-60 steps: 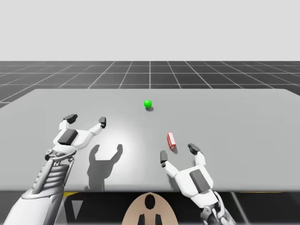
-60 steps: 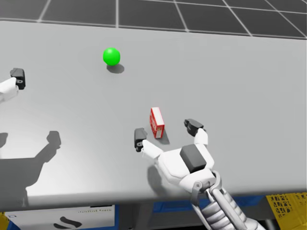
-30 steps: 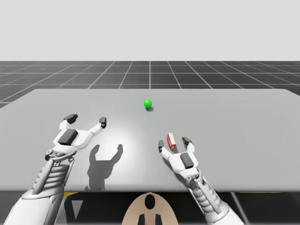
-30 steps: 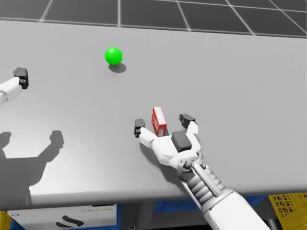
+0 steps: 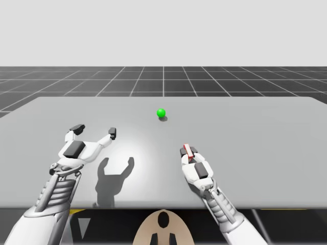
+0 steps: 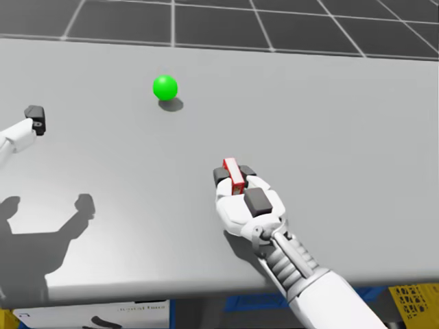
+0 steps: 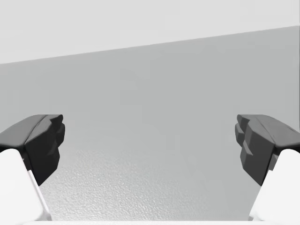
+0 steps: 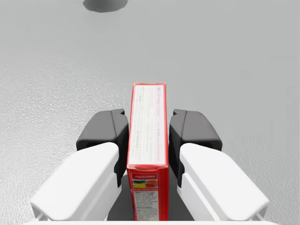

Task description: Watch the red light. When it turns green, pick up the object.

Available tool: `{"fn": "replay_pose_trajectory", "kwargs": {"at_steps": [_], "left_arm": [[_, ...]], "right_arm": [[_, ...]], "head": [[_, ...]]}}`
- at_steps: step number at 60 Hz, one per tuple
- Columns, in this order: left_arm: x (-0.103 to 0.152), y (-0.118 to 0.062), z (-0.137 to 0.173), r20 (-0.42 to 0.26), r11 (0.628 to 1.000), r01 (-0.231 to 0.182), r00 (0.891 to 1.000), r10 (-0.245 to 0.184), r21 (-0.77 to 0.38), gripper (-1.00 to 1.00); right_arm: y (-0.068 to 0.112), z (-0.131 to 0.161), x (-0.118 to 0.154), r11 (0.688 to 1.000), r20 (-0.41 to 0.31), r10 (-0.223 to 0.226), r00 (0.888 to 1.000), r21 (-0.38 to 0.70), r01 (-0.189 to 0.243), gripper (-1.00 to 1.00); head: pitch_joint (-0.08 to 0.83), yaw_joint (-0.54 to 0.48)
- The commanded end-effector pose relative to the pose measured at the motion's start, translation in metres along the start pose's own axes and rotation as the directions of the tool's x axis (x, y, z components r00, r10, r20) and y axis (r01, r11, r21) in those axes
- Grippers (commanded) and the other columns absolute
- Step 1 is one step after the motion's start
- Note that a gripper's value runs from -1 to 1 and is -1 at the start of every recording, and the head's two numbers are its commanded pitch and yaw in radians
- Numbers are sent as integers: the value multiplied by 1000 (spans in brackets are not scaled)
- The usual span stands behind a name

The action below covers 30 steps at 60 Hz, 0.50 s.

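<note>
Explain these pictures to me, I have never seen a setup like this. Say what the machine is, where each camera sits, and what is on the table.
This is a simulated robot with two arms at a grey table. One picture looks down from a fixed camera above, one comes from its head, and two from cameras on its wrists. On the table sits a green light, shaped like a ball. The right claw is shut on a slim red box, one finger on each side. The left claw hovers open, holding nothing.
</note>
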Motion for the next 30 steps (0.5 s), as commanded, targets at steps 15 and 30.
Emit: {"fn": "replay_pose_trajectory", "kwargs": {"at_steps": [15,30], "left_arm": [[-1,-2,0,-5,1000,4,1000,-4,-5,-1000],[-1,-3,0,-6,1000,3,1000,-3,-3,-1000]], "right_arm": [[22,2,-6,997,-14,-71,997,13,71,988],[18,17,36,995,72,-94,993,26,92,1000]], "head": [[394,-152],[334,-147]]}}
